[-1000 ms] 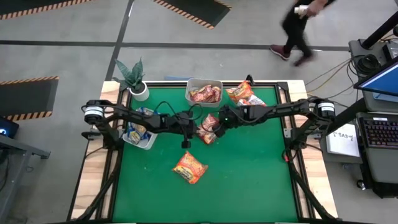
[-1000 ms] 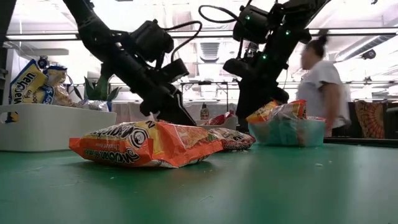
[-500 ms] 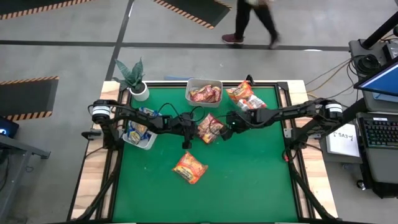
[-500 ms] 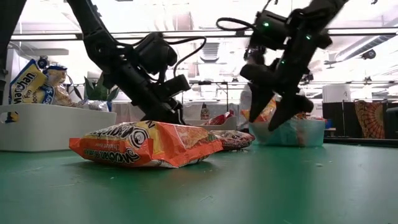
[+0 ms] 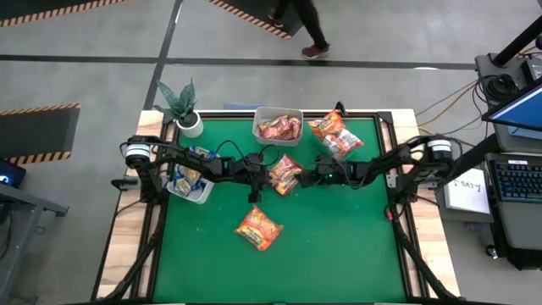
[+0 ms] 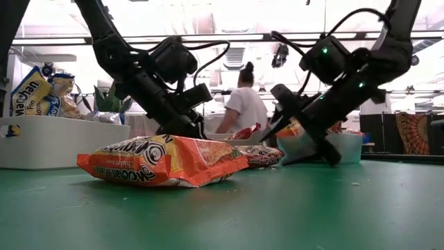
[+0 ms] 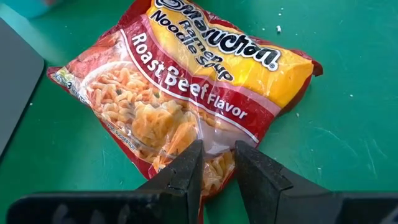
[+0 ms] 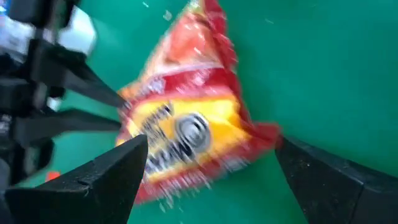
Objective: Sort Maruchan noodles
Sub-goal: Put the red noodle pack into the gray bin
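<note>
Left gripper (image 7: 214,163) pinches the near edge of the roast beef packet (image 5: 285,174) at mid-table. Right gripper (image 5: 319,176) spread, released, just beside its opposite edge.

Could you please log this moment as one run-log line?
left gripper: shut on Roast Beef packet, mid-table | right gripper: open, beside it | orange packet: on mat

Potted plant (image 5: 182,105) (corner), person (image 5: 298,19)

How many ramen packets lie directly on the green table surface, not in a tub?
2: the dark red packet at the table's middle, between the left gripper and the right gripper, and the orange packet nearer the front edge. None seems hidden.
</note>
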Action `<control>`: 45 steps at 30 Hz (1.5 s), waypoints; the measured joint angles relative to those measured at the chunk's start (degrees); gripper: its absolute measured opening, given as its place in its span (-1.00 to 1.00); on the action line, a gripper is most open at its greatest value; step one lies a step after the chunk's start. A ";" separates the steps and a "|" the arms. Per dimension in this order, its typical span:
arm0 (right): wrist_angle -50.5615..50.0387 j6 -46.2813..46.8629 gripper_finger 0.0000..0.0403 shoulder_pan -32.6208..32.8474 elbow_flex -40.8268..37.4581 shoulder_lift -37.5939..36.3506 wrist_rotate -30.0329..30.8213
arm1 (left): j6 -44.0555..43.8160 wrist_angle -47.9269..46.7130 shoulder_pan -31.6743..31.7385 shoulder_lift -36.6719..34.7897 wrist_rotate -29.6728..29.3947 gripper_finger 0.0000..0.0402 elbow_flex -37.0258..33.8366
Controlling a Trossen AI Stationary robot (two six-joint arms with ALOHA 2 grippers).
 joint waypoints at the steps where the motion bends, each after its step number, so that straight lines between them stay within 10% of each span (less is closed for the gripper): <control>1: 2.90 -0.04 0.71 0.01 0.01 1.56 0.19 | 0.00 0.20 0.00 0.00 -0.02 -0.62 -0.04; 14: 12.01 -8.17 0.56 2.21 8.17 12.12 0.29 | -0.70 0.77 0.02 0.11 -0.02 -0.62 -0.13; 31: 12.28 -12.69 -0.75 2.25 8.33 11.65 0.51 | -0.89 1.44 0.02 -0.70 0.01 -0.62 -0.28; 45: 19.08 -14.36 -0.81 2.23 8.31 11.52 0.55 | 4.16 -12.71 0.17 -14.36 -5.55 -0.62 -0.41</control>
